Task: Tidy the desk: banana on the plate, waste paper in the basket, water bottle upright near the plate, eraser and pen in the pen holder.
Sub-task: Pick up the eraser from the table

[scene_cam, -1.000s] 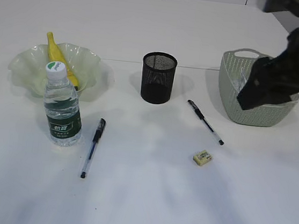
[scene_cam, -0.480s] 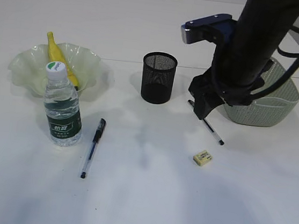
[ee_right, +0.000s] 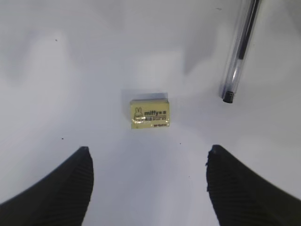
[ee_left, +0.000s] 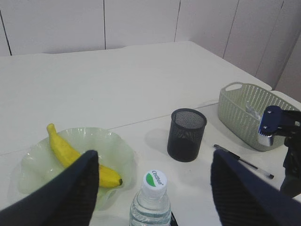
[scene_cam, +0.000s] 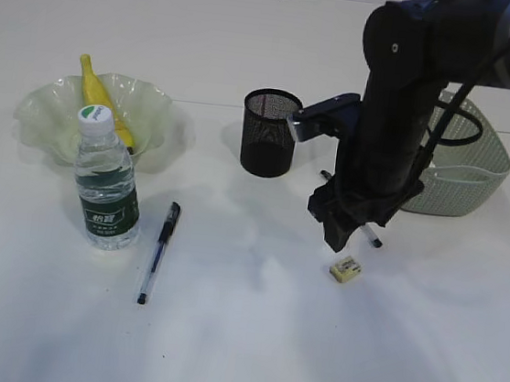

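Two pens (scene_cam: 158,251) (scene_cam: 371,236), one eraser (scene_cam: 345,269), one bottle (scene_cam: 107,180).

Broad white matte tabletop (scene_cam: 218,353) fills the exterior view; a thin seam runs across it partway back. Behind its far edge, pale panelled wall (ee_left: 136,21) with dark vertical joints, angling round on the right. Lighting soft and even; faint diffuse shadows on the surface. Floor not visible.

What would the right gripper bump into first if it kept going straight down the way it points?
Most likely the yellow eraser. The right gripper points down at the table with its fingers wide apart, and the eraser lies nearly centred ahead. The pen lies off to one side, so it would probably be missed.
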You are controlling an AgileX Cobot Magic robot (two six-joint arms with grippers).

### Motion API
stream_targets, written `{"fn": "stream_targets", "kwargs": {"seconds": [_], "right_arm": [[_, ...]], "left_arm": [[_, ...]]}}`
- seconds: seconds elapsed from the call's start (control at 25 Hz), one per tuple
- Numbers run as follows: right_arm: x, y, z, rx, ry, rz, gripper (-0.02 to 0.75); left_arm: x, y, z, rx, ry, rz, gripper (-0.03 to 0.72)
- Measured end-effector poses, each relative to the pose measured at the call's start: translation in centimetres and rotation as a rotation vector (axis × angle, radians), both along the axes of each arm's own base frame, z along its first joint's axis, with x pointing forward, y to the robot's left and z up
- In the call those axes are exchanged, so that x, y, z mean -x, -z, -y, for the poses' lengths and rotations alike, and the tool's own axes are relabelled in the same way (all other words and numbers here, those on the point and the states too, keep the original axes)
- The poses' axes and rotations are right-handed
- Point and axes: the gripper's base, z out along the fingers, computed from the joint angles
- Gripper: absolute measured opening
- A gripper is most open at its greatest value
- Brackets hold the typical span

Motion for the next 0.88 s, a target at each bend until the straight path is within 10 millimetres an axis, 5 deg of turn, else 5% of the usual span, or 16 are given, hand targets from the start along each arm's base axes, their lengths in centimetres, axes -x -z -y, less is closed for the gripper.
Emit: {"fn": "stream_targets", "kwargs": {"seconds": [0.4,0.88], "right_arm": [[-0.8,3.9,-0.4,0.027,-0.019,-0.055,0.558],[-1.7,4.8,0.8,0.000,-0.010,-0.059,0.551]], "left_arm": [[0.0,0.0,0.0,0.000,0.002,-0.001,0.520],[0.0,0.0,0.0,0.000,0.006,-0.002,0.520]]}}
